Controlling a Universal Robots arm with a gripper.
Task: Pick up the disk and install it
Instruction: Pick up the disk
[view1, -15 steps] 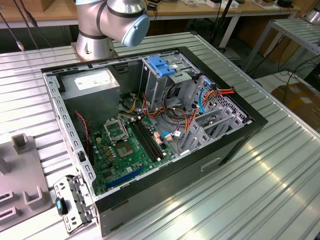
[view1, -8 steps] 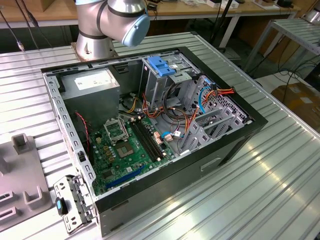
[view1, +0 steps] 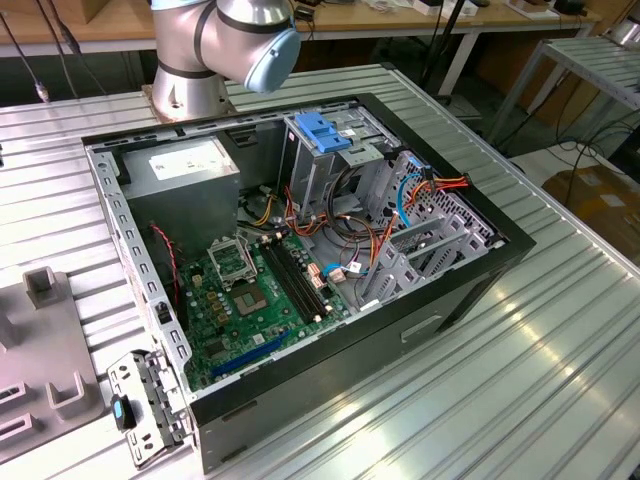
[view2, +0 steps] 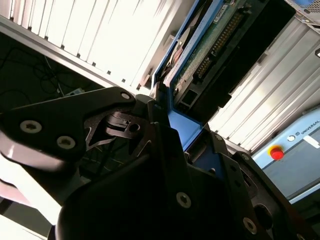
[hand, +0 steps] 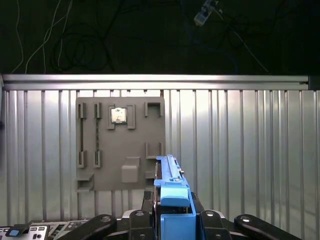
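Seemingly the gripper (hand: 173, 221) clamps the disk (hand: 172, 192) edgewise.

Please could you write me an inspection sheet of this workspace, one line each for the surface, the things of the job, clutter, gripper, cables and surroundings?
Surface: ribbed metal table, bearing an open computer case and a grey fixture plate.
Job's things: disk in its blue frame, held edge-on in the gripper; drive cage inside the case, with a blue latch on top.
Clutter: a small square chip seated in the fixture plate.
Gripper: gripper shut on the disk.
Cables: orange, red and blue wires loose inside the case; dark cables beyond the table edge.
Surroundings: workbenches behind the arm.
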